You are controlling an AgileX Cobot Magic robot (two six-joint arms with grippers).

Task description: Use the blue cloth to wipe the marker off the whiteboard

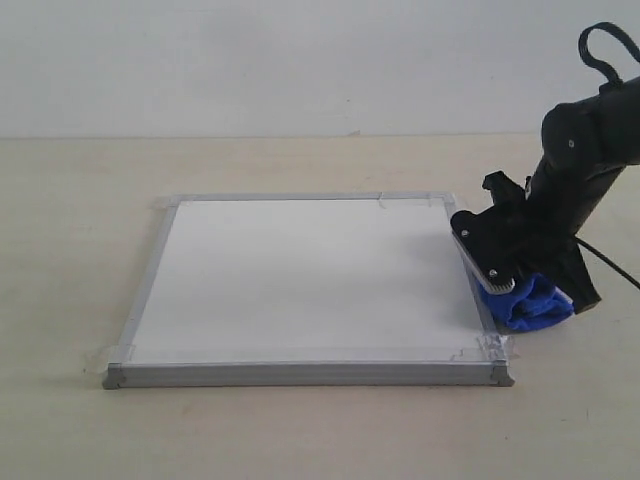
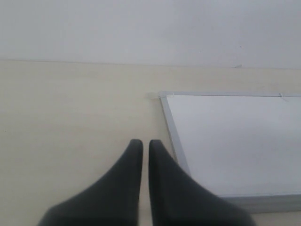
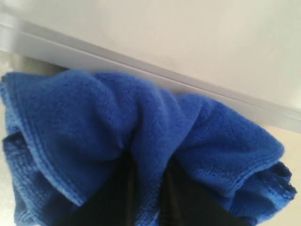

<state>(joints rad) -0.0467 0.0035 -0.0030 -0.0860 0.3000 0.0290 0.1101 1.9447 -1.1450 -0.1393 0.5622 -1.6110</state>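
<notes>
A flat square whiteboard (image 1: 300, 280) with a thin silver-grey metal frame and clear tape at its corners lies on the pale beige counter (image 1: 80, 200), filling the middle of the exterior view. A plain light wall (image 1: 300, 60) runs across the top of the frame. The board's writing face shows plain white from edge to edge.

At the right of the frame the black right gripper (image 1: 505, 290) reaches down to the board's right edge, near its lower right corner. Its jaws pinch a bright royal-blue fuzzy microfibre blue cloth (image 1: 530, 303), which is bunched up. The cloth sits at the frame's right rail and hangs mostly just outside it, over the counter. In the right wrist view the cloth (image 3: 141, 122) fills most of the picture, a fold of it squeezed between the dark jaws of the right gripper (image 3: 148, 162), with the grey frame rail just beyond it.

The left wrist view shows the black left gripper (image 2: 146, 143) over bare counter beside a corner of the whiteboard (image 2: 235, 141). Its jaws are pressed almost together, only a thin slit between them, with nothing in it.
</notes>
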